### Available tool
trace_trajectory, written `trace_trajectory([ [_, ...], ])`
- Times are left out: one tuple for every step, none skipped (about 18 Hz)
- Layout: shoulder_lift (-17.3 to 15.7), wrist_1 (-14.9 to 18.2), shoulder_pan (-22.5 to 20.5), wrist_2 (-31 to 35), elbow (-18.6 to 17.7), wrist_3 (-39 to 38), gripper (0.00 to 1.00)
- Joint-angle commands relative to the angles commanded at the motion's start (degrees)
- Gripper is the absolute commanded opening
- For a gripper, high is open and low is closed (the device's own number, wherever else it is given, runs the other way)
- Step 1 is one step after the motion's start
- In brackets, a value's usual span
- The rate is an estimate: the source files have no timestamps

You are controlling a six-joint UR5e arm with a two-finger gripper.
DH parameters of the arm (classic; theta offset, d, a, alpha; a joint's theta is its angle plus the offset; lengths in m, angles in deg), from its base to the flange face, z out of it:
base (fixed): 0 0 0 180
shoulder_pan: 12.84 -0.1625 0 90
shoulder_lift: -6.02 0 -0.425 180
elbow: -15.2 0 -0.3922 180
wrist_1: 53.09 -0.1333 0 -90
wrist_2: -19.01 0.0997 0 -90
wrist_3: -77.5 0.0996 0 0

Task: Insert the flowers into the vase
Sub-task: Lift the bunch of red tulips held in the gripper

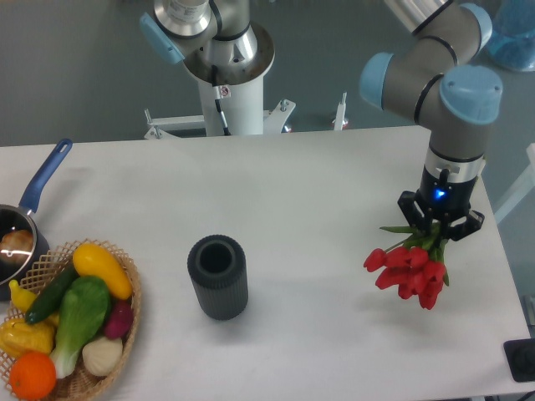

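Note:
The flowers (412, 271), a bunch of red tulips with green stems, hang from my gripper above the right side of the table with their buds pointing down and toward the camera. My gripper (436, 234) points down at a slant over the stem end and is shut on the green stems. The vase (217, 276), a dark grey ribbed cylinder with a round open mouth, stands upright near the middle of the table, well to the left of the flowers. The buds do not touch the table.
A wicker basket (125, 322) of colourful vegetables stands at the front left corner. Behind it a saucepan with a blue handle (43, 177) lies at the left edge. The arm's white base (230, 92) stands behind the table. A dark object (522, 361) sits at the front right edge.

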Motion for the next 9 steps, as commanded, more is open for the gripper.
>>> trace_trajectory([
  [-0.3, 0.0, -0.1, 0.0, 0.1, 0.1, 0.00],
  [-0.3, 0.0, -0.1, 0.0, 0.0, 0.1, 0.00],
  [-0.4, 0.0, -0.1, 0.0, 0.0, 0.1, 0.00],
  [-0.4, 0.3, -0.1, 0.0, 0.0, 0.0, 0.00],
  [-0.6, 0.7, -0.1, -0.1, 0.1, -0.1, 0.00],
  [-1.1, 1.2, -0.1, -0.3, 0.1, -0.2, 0.00],
  [-1.3, 2.2, -0.2, -0.7, 0.0, -0.2, 0.00],
  [-1.4, 2.8, -0.1, -1.3, 0.0, -0.2, 0.00],
  [-1.5, 3.1, -0.1, -2.4, 0.0, -0.3, 0.00],
])
